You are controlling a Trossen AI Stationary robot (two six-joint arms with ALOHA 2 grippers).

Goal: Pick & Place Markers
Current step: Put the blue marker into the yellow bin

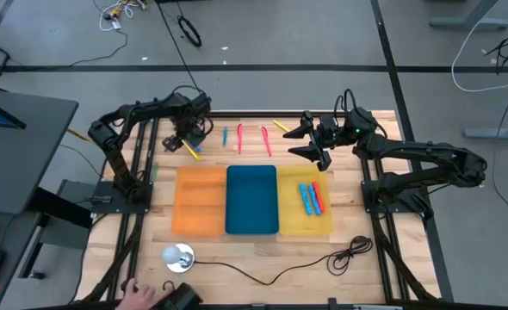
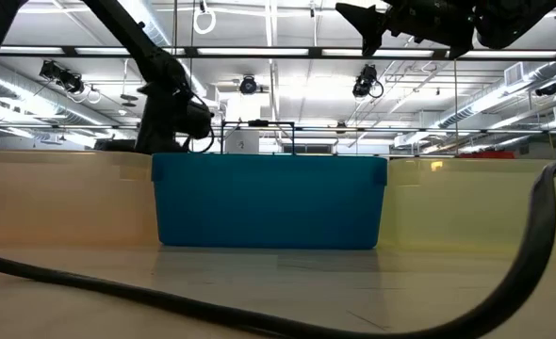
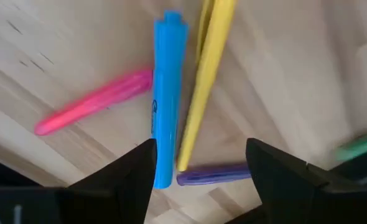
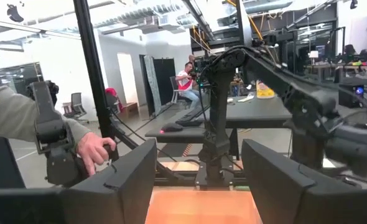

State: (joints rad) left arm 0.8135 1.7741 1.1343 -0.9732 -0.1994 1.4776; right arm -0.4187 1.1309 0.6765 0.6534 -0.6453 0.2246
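In the left wrist view a blue marker [image 3: 167, 93], a yellow marker [image 3: 205, 81], a pink marker [image 3: 93, 102] and a purple marker [image 3: 211, 175] lie flat on the wood. My left gripper [image 3: 199, 155] is open just above them, its fingers on either side of the blue and yellow markers' near ends. In the high view it is at the table's far left [image 1: 188, 140]. More markers lie along the far edge [image 1: 239, 138]. Blue and red markers [image 1: 311, 198] lie in the yellow tray [image 1: 323, 226]. My right gripper [image 1: 299, 142] is open and raised above the table, beyond the yellow tray.
The orange tray [image 1: 199, 220], blue tray [image 1: 252, 215] and yellow tray stand side by side mid-table. A black cable [image 1: 323, 258] and a small white round thing [image 1: 177, 256] lie near the near edge. A person's hand [image 4: 96, 152] grips a device at the table's near edge.
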